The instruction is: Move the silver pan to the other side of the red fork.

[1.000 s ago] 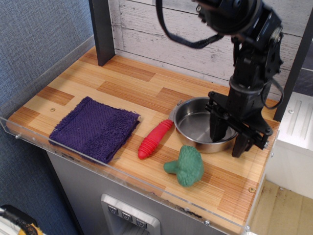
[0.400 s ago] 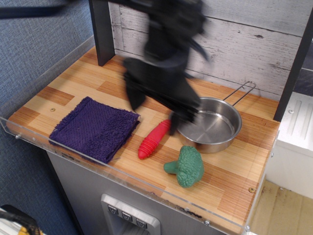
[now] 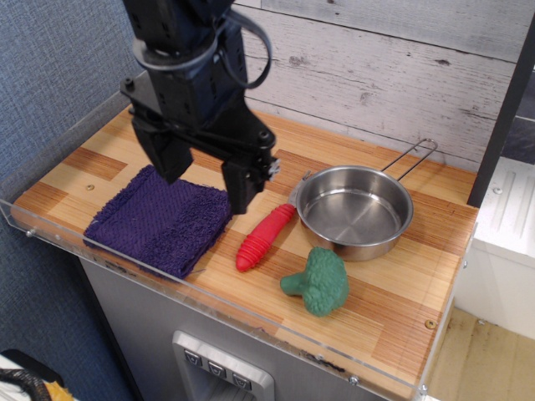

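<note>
Silver pan (image 3: 355, 210), small, round and shiny, is seen on the right half of a wooden desk (image 3: 117, 134), with its thin wire loop handle pointing toward the back right. Just beside its left rim lies the red fork (image 3: 265, 237), set diagonally; the ribbed red handle is plain, while the tined head is hidden near the pan's edge. A green broccoli toy (image 3: 319, 282) sits close in front of the pan, and a purple cloth (image 3: 159, 219) is spread on the left of the desk. The claw (image 3: 207, 171) hangs above the cloth's right edge, well apart from the pan, with its two dark fingers spread wide and nothing held between them. The pan is judged already set down and let go, since it rests on the fork's right and the open claw has drawn away from it. For the step to be done well, the claw should be kept clear of the pan, and neither the rim nor the springy wire handle should be gripped again. The pan should be left where it rests.
</note>
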`<state>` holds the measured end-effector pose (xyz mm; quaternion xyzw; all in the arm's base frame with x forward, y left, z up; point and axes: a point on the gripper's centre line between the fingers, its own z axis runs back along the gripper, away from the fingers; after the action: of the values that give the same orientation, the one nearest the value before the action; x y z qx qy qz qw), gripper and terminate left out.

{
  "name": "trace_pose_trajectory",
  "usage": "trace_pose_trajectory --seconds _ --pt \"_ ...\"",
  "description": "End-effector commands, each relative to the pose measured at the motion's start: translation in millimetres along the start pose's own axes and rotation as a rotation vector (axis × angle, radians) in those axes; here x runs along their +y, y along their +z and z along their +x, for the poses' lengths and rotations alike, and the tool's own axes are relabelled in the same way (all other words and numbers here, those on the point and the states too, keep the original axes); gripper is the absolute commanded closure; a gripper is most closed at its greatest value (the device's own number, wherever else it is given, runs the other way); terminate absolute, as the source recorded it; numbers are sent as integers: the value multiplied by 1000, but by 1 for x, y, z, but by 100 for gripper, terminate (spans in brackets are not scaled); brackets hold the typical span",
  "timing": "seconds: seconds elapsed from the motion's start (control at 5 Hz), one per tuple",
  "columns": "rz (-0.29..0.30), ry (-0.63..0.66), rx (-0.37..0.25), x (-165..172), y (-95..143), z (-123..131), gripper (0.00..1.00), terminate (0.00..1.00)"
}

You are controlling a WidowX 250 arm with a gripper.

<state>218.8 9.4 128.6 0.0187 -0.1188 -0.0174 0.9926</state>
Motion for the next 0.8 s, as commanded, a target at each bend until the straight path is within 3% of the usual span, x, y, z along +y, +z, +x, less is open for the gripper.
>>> trace_pose_trajectory --seconds 0.0,0.6 --pt "16 2 18 11 -19 44 0 0" --pt "25 19 20 15 -20 45 0 0"
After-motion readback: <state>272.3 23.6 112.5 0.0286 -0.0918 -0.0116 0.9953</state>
